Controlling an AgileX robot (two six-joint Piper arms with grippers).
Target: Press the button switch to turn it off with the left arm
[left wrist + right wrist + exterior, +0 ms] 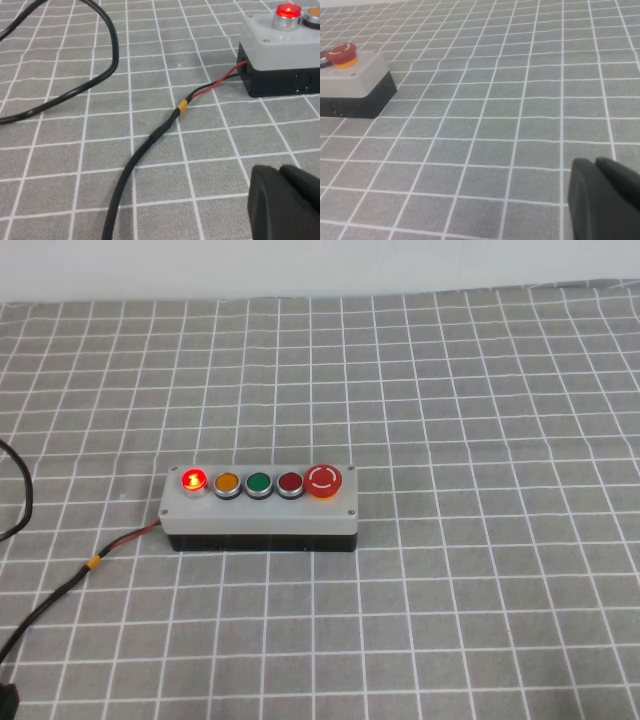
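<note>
High view: the left arm just shows at the lower left corner. The grey box (262, 508) sits at centre frame on the checked desk (480, 390); the button switch (193, 480), lit, is leftmost in its row, beside the yellow button (227, 483).

Left wrist view: the left gripper (286, 202) shows at lower right above the desk, apart from the box; finger state cannot be told. The black cable (145, 145) crosses mid-frame.

Right wrist view: the right gripper (605, 200) at lower right, state likewise indeterminate; mushroom button (341, 54) at upper left.

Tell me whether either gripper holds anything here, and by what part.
Nothing is held. The left gripper hovers, short of the button switch; the right gripper is parked over bare cloth.
</note>
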